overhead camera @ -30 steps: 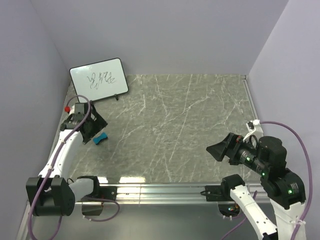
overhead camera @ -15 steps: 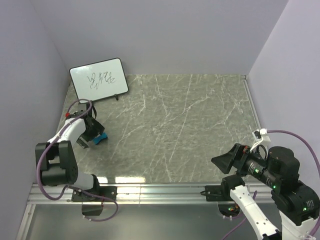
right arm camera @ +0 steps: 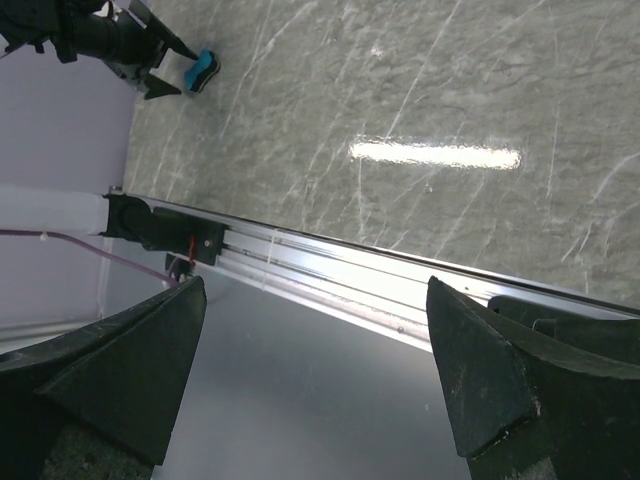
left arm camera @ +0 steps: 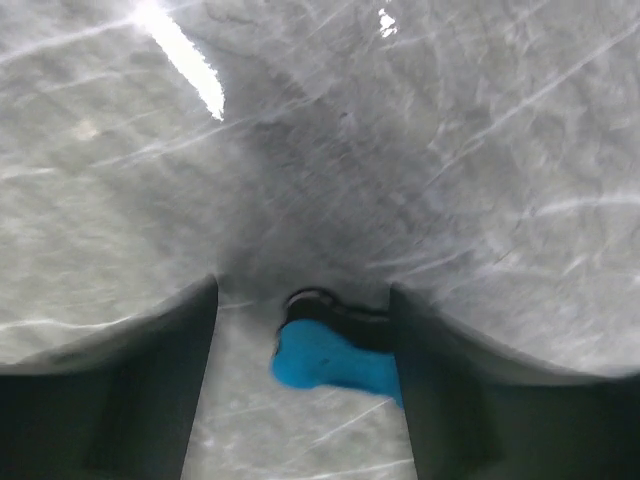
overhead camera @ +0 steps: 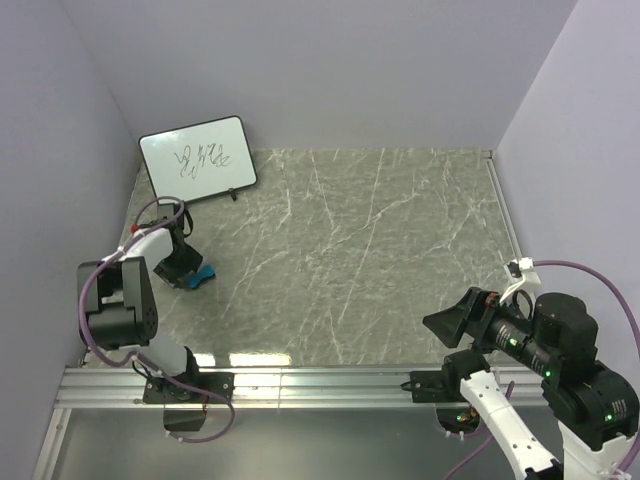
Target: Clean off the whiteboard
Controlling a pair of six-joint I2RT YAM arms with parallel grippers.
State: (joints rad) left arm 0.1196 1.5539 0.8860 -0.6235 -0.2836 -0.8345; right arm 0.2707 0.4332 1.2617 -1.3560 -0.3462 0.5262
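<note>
The whiteboard (overhead camera: 197, 160), white with a thin black frame and black scribbles, leans at the back left corner. The small blue eraser (overhead camera: 203, 275) lies on the marble table in front of it. My left gripper (overhead camera: 187, 268) is low over the eraser and open. In the left wrist view the eraser (left arm camera: 335, 360) lies between the fingers of the left gripper (left arm camera: 302, 290), against the right finger (left arm camera: 440, 390). My right gripper (overhead camera: 446, 320) is open and empty near the front right; it also shows in the right wrist view (right arm camera: 312, 285).
Lilac walls close the table on the left, back and right. A metal rail (overhead camera: 320, 380) runs along the near edge. The right wrist view shows the eraser (right arm camera: 203, 68) and the left arm (right arm camera: 100, 35) far off, beyond the rail (right arm camera: 330, 265).
The left arm has folded down and brought its gripper low over the eraser. The right arm has drawn back toward the front right corner.
</note>
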